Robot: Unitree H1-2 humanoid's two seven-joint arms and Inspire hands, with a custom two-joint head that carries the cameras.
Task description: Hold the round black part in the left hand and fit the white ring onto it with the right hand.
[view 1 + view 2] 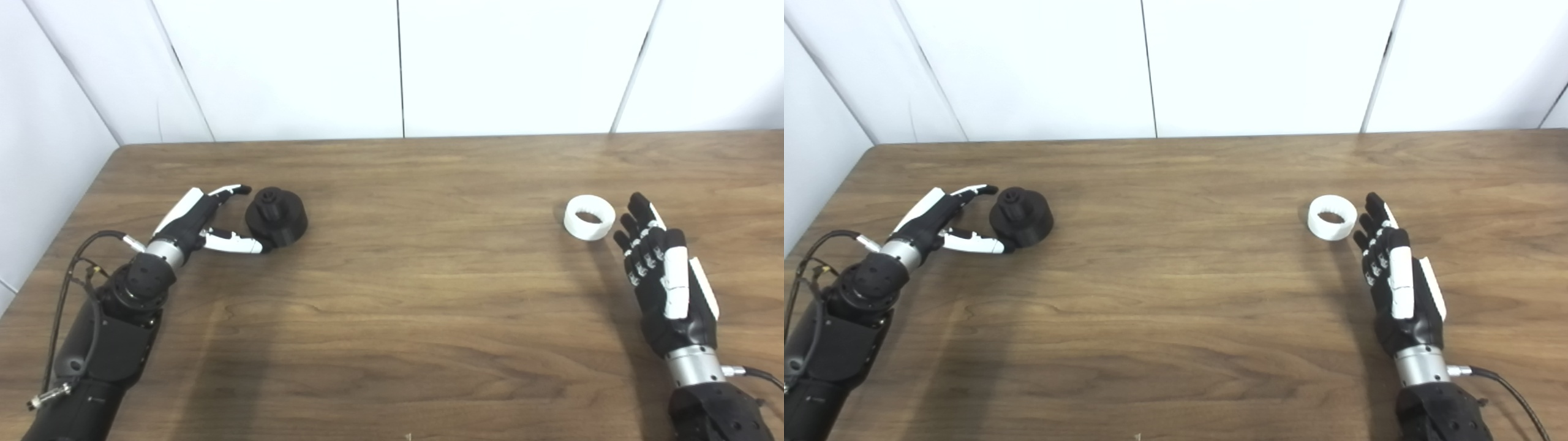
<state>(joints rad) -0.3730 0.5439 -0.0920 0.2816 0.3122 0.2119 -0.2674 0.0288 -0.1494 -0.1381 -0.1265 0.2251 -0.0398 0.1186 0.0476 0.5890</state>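
Note:
The round black part [277, 215] with a knob on top stands on the wooden table [404, 288] at the left. My left hand [199, 224] lies open just left of it, its fingers [229, 190] spread around the part's left side and its thumb tip close to or touching the base. The white ring [589, 217] lies flat on the table at the right. My right hand [664, 275] is open and empty, just right of and nearer than the ring, not touching it.
White wall panels [398, 67] stand behind the table's far edge and along its left side. A cable [73, 263] loops off my left wrist, and another [1507, 383] runs from my right wrist.

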